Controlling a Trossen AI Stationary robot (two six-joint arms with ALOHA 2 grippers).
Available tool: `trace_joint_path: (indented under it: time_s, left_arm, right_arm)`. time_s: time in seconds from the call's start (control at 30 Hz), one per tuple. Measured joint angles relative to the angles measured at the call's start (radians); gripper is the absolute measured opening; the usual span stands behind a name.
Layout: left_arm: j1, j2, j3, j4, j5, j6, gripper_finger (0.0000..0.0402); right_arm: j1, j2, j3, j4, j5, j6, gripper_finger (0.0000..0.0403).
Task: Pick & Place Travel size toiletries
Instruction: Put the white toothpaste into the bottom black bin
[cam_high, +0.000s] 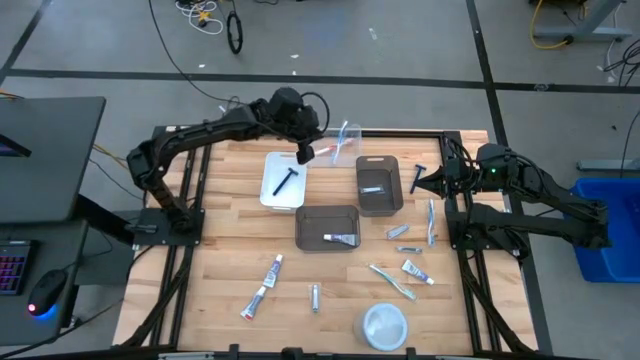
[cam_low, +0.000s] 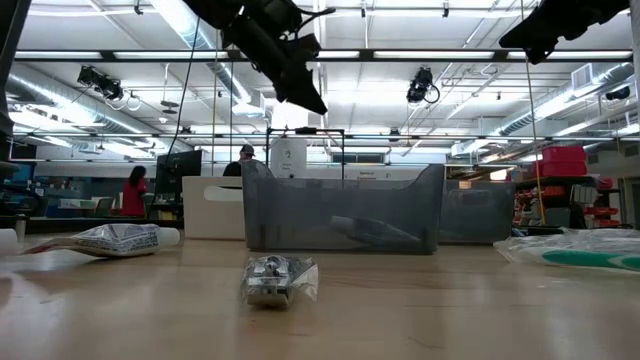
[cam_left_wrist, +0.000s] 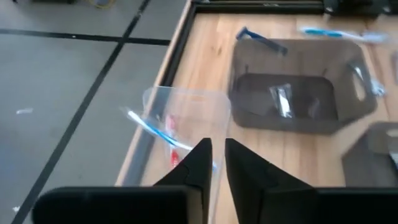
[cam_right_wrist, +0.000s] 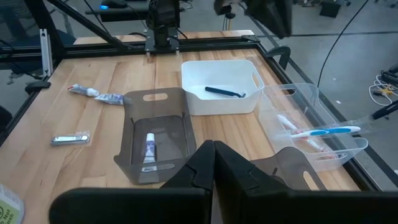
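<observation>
My left gripper (cam_high: 303, 152) hangs in the air over the far rim of the white bin (cam_high: 283, 182), beside the clear bin (cam_left_wrist: 186, 118). Its fingers stand a narrow gap apart with nothing between them (cam_left_wrist: 217, 155). A black razor (cam_right_wrist: 225, 92) lies in the white bin. Toothbrushes (cam_left_wrist: 149, 127) lie in the clear bin. My right gripper (cam_right_wrist: 213, 155) waits shut and empty above the table's right side (cam_high: 420, 183), near a blue razor (cam_high: 418, 178). Loose toiletries lie on the near half: toothpaste tubes (cam_high: 273, 268), a silvery nail clipper, and toothbrushes (cam_high: 392, 281).
Two dark grey bins stand mid-table: one (cam_high: 378, 185) holds a silvery nail clipper, the other (cam_high: 328, 228) a toothpaste tube (cam_right_wrist: 149, 147). A round white tub (cam_high: 384, 325) sits at the near edge. Bare wood lies at the table's near left.
</observation>
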Motion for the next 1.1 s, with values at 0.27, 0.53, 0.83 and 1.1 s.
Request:
trace_joint_path:
  time_s: [0.27, 0.53, 0.83, 1.1]
  left_arm:
    - [-0.089, -0.027, -0.006, -0.115, 0.001, 0.001, 0.0013]
    - [-0.236, -0.109, -0.115, -0.128, 0.009, -0.071, 0.0006]
    - [-0.386, -0.176, -0.195, -0.188, -0.010, -0.150, 0.0004]
    - [-0.467, -0.202, -0.196, -0.248, -0.072, -0.154, 0.0019]
  right_arm:
    - [0.000, 0.000, 0.000, 0.000, 0.000, 0.000, 0.0013]
    - [0.000, 0.000, 0.000, 0.000, 0.000, 0.000, 0.0014]
    - [0.000, 0.004, 0.000, 0.002, 0.000, 0.000, 0.0013]
    - [0.000, 0.004, 0.000, 0.002, 0.000, 0.000, 0.0014]
